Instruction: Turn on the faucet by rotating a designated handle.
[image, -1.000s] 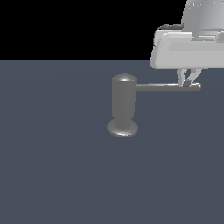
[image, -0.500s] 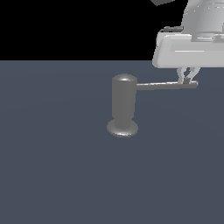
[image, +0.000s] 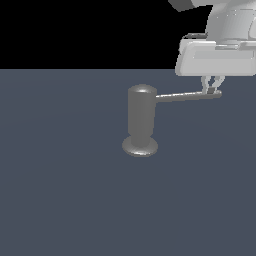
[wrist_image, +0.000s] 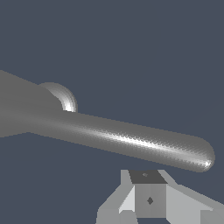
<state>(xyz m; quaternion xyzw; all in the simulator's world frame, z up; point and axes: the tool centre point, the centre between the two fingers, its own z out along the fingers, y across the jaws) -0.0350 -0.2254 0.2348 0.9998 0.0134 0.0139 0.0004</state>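
Grey metallic handle (image: 186, 96) running out toward 3 o'clock from the upright faucet (image: 141, 120), long axis nearly level. Gripper (image: 212, 90) down at its rounded far tip, fingers close beside the rod; clamped or loose, cannot tell. Sideways push at that tip probably what the rotation turns on.

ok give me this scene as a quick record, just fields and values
surface: plain dark grey floor
faucet: upright grey cylinder, domed top, flared base
handle: thin rod pointing toward the exterior view's right, about level
gripper: at the handle's outer end, coming down from above
contact: one finger shows beside the rod tip in the wrist view; touching or not, cannot tell
jaw state: cannot tell
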